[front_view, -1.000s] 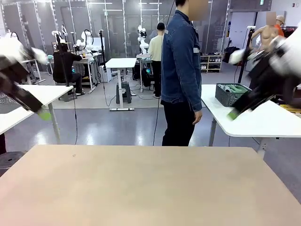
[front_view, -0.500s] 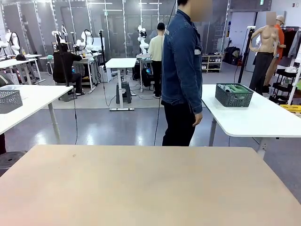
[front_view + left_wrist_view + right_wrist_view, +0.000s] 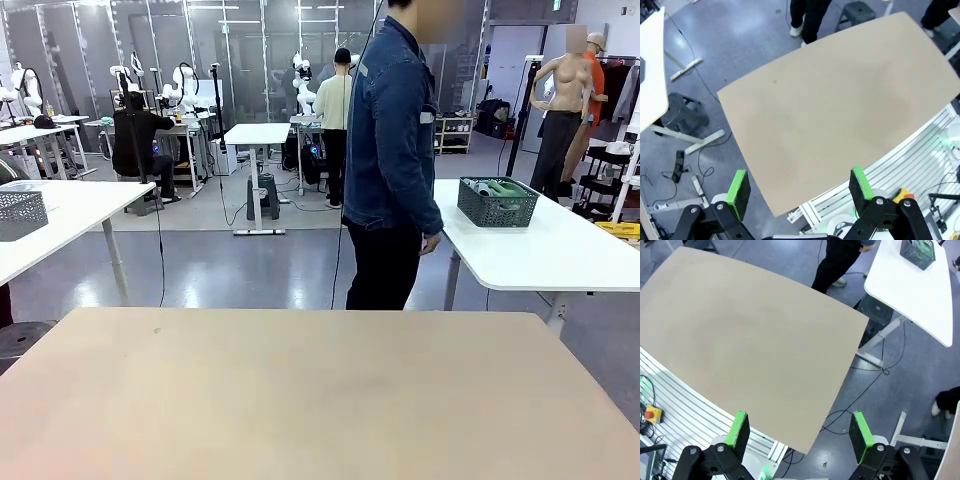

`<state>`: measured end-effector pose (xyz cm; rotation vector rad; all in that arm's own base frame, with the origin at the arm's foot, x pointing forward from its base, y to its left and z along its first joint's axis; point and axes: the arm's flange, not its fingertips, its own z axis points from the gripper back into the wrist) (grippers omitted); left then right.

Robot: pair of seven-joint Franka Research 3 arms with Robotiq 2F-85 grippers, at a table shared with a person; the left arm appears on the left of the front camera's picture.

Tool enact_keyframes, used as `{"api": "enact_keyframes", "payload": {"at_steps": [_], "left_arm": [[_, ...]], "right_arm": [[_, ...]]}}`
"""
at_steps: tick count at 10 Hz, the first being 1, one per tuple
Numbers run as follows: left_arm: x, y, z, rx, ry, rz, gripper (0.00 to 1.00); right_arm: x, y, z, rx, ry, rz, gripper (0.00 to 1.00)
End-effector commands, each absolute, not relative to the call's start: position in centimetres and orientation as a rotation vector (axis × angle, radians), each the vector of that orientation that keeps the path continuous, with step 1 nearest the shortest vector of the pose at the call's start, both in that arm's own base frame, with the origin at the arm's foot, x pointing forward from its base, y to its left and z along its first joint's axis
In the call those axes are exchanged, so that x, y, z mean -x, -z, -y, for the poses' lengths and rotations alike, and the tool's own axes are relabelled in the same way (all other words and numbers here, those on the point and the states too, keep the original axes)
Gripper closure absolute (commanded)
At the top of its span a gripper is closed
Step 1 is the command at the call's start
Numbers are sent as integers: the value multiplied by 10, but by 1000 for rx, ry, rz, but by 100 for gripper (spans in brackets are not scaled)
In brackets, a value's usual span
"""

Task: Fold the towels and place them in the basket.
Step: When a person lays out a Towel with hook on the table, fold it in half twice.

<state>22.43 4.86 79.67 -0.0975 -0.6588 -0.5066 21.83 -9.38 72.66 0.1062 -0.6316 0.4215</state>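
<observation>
**Left wrist view.** I am holding my left gripper (image 3: 799, 186) high over the beige table (image 3: 840, 100) and looking down on it. Its jaws are standing released, the green pads (image 3: 738, 187) wide apart and grasping nothing.

**Right wrist view.** I am holding my right gripper (image 3: 799, 429) high over the same table, by its near right corner. These jaws are also standing released, wide apart, and are clasping nothing.

**Front view.** The basket (image 3: 497, 203) is sitting on the white side table, beyond the beige table's far right corner and well apart from both of my grippers. The towels (image 3: 503, 188) are lying inside it as mint-green rolls that show just above the rim. A person (image 3: 392, 160) in a denim jacket and dark trousers is standing at the far side, between the two tables. One hand (image 3: 431, 242) is hanging near the side table's edge. A second grey mesh basket (image 3: 20, 213) is sitting on another white table at far left.
</observation>
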Motion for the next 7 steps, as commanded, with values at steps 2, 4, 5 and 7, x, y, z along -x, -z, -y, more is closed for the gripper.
{"api": "enact_keyframes", "payload": {"at_steps": [2,4,5,7], "left_arm": [[-224,-797,-49,98,507,659,0],[-224,-797,-49,98,507,659,0],[-224,-797,-49,98,507,659,0],[-224,-797,-49,98,507,659,0]], "right_arm": [[-222,-715,94,-99,-411,608,0],[-219,-725,95,-104,-417,627,0],[-219,-725,95,-104,-417,627,0],[-219,-725,95,-104,-417,627,0]]}}
